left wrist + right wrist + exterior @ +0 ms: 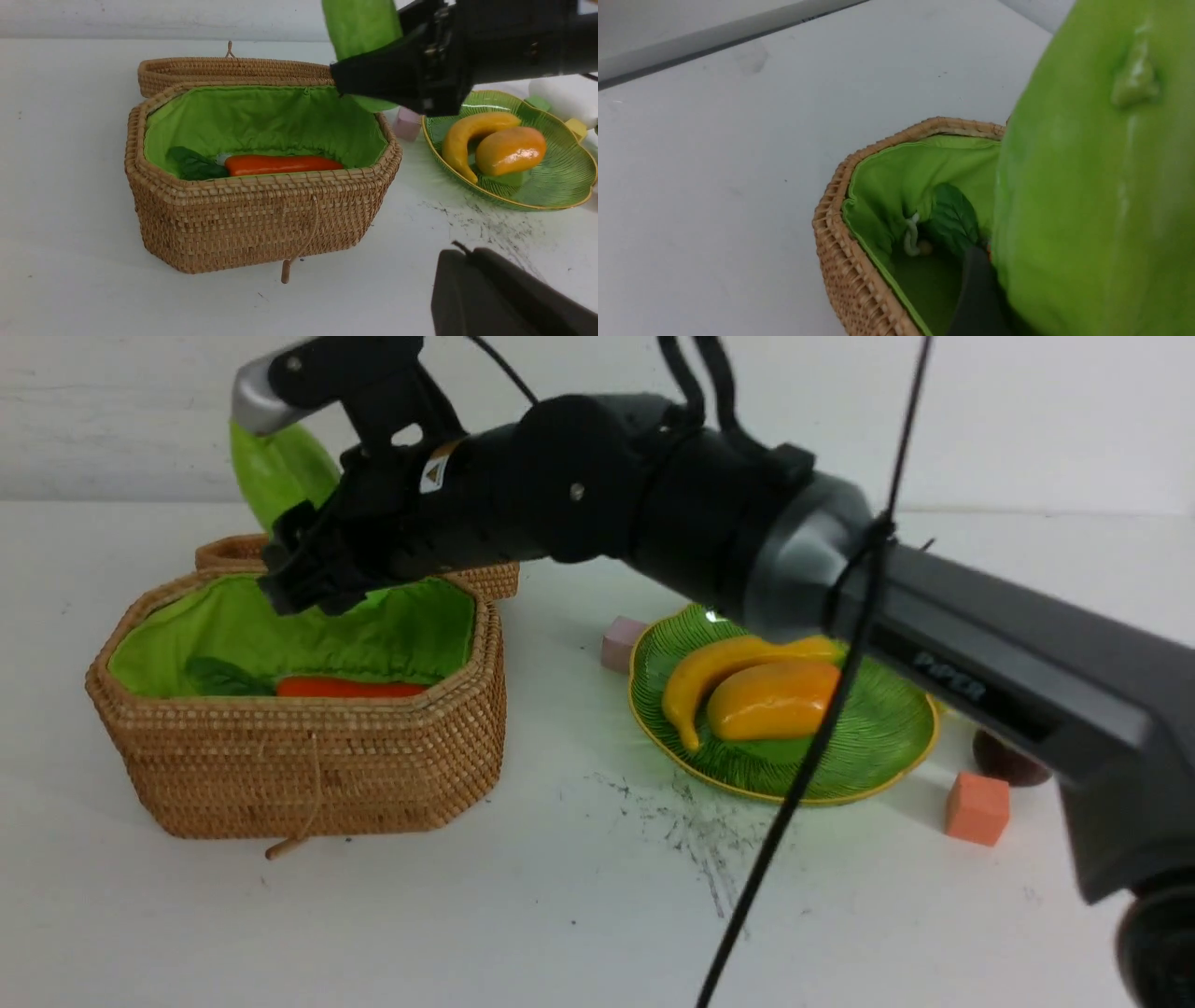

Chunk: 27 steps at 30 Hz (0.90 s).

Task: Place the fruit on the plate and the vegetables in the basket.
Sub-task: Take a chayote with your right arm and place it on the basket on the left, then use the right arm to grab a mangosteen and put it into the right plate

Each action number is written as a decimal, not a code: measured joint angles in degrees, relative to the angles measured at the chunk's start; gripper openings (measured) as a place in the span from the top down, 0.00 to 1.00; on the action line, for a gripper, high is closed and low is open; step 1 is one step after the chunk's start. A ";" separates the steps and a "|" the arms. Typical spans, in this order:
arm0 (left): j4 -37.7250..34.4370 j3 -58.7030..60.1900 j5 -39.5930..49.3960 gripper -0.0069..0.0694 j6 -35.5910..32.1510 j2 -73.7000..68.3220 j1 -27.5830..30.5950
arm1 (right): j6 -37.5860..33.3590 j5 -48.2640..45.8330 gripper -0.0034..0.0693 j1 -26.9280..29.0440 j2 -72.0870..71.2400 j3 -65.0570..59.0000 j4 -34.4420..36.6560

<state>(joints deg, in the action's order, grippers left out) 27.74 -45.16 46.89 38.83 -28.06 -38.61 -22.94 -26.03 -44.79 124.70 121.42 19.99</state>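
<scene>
Our right gripper (pixel 297 581) clasps the light green bumpy toy gourd (pixel 280 471) high over the back rim of the green-lined octagonal wicker basket (pixel 308 775). Released from here, we judge it may strike the rim or the orange carrot (pixel 350 688) and bounce out.

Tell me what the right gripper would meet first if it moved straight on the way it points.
The right gripper, holding the gourd, would probably first meet the table to the left of the basket; depth is unclear.
</scene>
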 joint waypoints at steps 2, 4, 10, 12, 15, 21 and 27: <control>-0.51 0.00 0.92 0.93 0.07 0.00 0.00 | 0.16 -0.16 0.13 0.06 1.68 0.83 -0.21; -1.06 0.00 1.46 0.93 0.01 0.00 0.00 | 0.61 -0.89 0.05 0.06 1.81 0.91 -0.35; -2.78 0.00 1.78 0.93 -2.28 0.00 0.00 | 5.07 -10.33 0.11 0.31 -2.38 1.12 -4.01; -4.82 0.00 1.78 0.93 -5.40 0.00 0.00 | 7.53 -20.26 0.25 0.87 -6.75 1.12 -7.32; -9.53 0.00 1.19 0.93 -11.55 0.00 0.00 | 10.58 -31.98 0.44 2.17 -11.97 1.32 -12.10; -30.60 0.00 -2.05 0.93 -29.87 0.00 0.00 | 16.25 -45.30 0.96 8.82 -21.74 -1.10 -22.51; -42.78 0.00 -7.08 0.93 -41.00 0.00 0.00 | 22.94 -45.44 0.96 19.47 -28.28 -14.32 -23.93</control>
<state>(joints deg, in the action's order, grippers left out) -15.05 -45.16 39.81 -2.18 -28.06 -38.61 0.00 -71.47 -25.33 96.42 107.10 -3.93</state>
